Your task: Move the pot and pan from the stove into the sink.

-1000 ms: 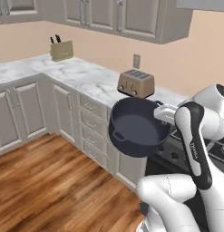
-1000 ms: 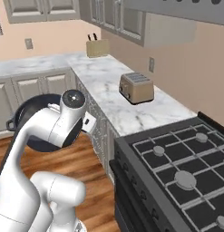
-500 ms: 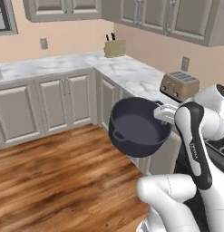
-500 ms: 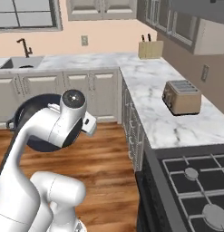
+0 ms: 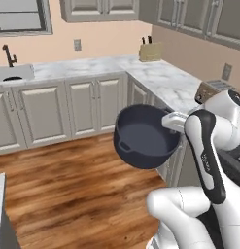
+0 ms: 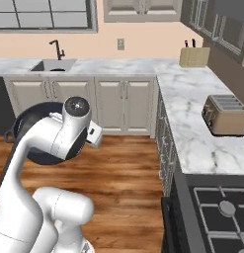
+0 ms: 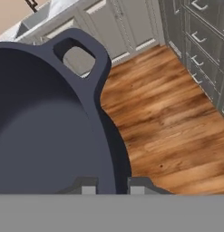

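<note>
The deep navy-blue pot [image 5: 145, 138] hangs in the air over the wooden floor, tilted so that its inside faces the left base view. My gripper [image 5: 173, 121] is shut on its rim. In the hand view the fingertips [image 7: 88, 186] pinch the rim of the pot [image 7: 45, 131], and one loop handle shows at the top. Part of the pot [image 6: 28, 118] shows behind my arm in the right base view. The sink [image 5: 14, 73] [image 6: 53, 65] with its black faucet [image 6: 57, 49] lies in the far counter under the window. A corner of the stove [image 6: 217, 212] is at the lower right. The pan is out of view.
A marble counter [image 6: 192, 123] runs along the right side and turns along the back wall, carrying a toaster [image 6: 226, 114] and a knife block [image 6: 194, 57]. Grey cabinet fronts [image 5: 92, 104] stand below it. Wooden floor [image 5: 68, 185] stretches between me and the sink counter.
The whole picture has swung: the base has turned left, away from the stove, and the sink counter has come into view. The pot stays held in the same place relative to the arm.
</note>
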Robot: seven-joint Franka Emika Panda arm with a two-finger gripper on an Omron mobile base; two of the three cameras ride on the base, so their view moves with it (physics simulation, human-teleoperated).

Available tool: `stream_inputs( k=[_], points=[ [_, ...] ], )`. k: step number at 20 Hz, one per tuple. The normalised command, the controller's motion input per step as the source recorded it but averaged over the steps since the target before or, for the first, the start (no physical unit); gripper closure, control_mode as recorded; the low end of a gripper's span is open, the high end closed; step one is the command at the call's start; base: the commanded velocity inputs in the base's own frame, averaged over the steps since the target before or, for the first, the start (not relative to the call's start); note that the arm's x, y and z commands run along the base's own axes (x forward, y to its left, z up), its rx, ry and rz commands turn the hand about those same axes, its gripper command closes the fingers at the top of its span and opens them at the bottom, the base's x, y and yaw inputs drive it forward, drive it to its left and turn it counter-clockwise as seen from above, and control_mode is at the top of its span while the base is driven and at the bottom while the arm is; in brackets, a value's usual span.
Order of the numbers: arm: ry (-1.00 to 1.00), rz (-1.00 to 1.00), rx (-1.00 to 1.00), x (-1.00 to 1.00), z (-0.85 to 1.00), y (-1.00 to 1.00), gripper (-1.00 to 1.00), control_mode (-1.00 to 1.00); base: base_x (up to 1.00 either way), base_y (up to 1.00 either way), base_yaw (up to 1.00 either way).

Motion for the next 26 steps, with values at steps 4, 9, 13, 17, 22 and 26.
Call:
stream_inputs(
  k=[4,9,13,17,22,26],
  points=[
    [0.0,0.0,0.0,0.0,0.0,0.0,1.0,1.0,0.9,0.14,0.0],
    [0.0,0.0,0.0,0.0,0.0,0.0,1.0,1.0,0.98,0.22,0.0],
    [0.0,0.0,0.0,0.0,0.0,0.0,1.0,1.0,1.0,0.25,0.0],
    [0.0,0.0,0.0,0.0,0.0,0.0,1.0,1.0,1.0,0.21,0.0],
    [0.0,0.0,0.0,0.0,0.0,0.0,1.0,1.0,1.0,0.18,0.0],
    [0.0,0.0,0.0,0.0,0.0,0.0,1.0,1.0,1.0,0.18,0.0]
  ],
)
